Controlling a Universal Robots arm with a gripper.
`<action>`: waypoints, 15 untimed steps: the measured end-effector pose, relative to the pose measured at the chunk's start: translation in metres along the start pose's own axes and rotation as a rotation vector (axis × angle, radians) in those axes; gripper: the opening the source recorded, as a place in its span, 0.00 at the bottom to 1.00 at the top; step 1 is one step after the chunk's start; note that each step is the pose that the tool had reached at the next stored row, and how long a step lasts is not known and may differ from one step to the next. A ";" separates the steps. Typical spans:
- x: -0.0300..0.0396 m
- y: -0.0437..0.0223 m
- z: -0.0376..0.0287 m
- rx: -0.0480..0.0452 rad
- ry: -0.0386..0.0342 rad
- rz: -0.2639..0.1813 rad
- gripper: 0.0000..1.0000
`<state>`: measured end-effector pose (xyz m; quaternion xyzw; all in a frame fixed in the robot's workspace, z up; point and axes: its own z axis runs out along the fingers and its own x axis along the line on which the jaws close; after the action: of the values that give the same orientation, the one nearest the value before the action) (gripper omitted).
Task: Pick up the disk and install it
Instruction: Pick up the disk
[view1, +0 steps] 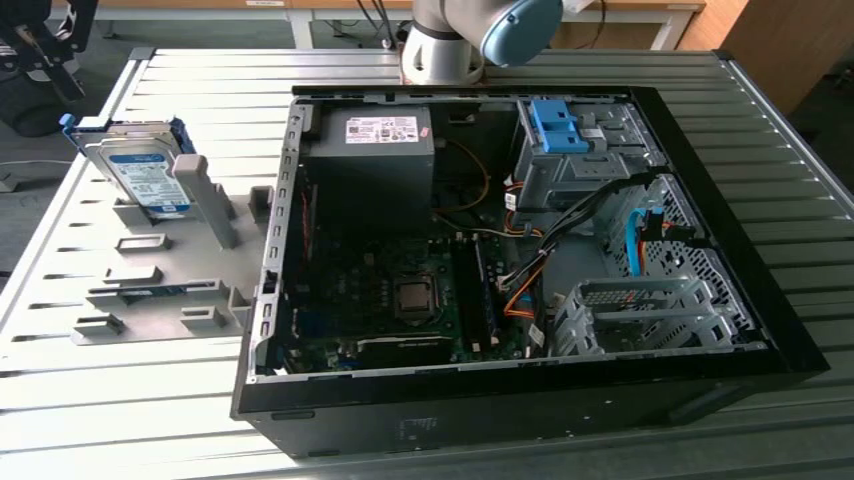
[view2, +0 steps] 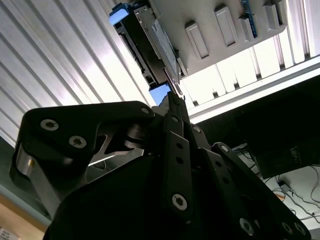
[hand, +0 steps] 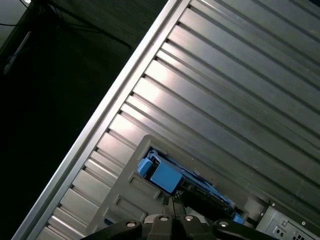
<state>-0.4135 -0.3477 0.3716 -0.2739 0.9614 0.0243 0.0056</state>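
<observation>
**Pointing a pinched gripper at the disk**

Finding the disk in the upper left of the exterior view, standing on its edge and a bit tilted in a gray rack. Showing a silver face with a white-and-blue label and a blue frame round the edges. Sitting outside the computer case, off to the exterior view's left of it, on the metal table. Not put in yet.

Seeing the same disk in both wrist views, edge-on and close in front of the gripper's tips. Holding nothing: two fingers pressed together, very narrow. Cannot tell if the tips touch the blue frame or stop just beside it.

Looking into the open case in the middle of the exterior view: a black box with a white sticker at the upper left inside, a small blue bracket at the upper right, a gray metal cage at the lower right and a dark board with coloured wires lower down. Spotting the arm's round base at the top middle of that view, just behind the case.
</observation>
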 end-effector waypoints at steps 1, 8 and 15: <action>0.0000 0.0000 0.0000 -0.0001 0.0001 -0.003 0.11; 0.0000 0.0000 0.0000 -0.0006 0.0011 -0.026 0.11; 0.0000 0.0000 0.0000 -0.0012 0.0022 -0.048 0.11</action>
<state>-0.4135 -0.3477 0.3716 -0.2970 0.9545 0.0245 0.0050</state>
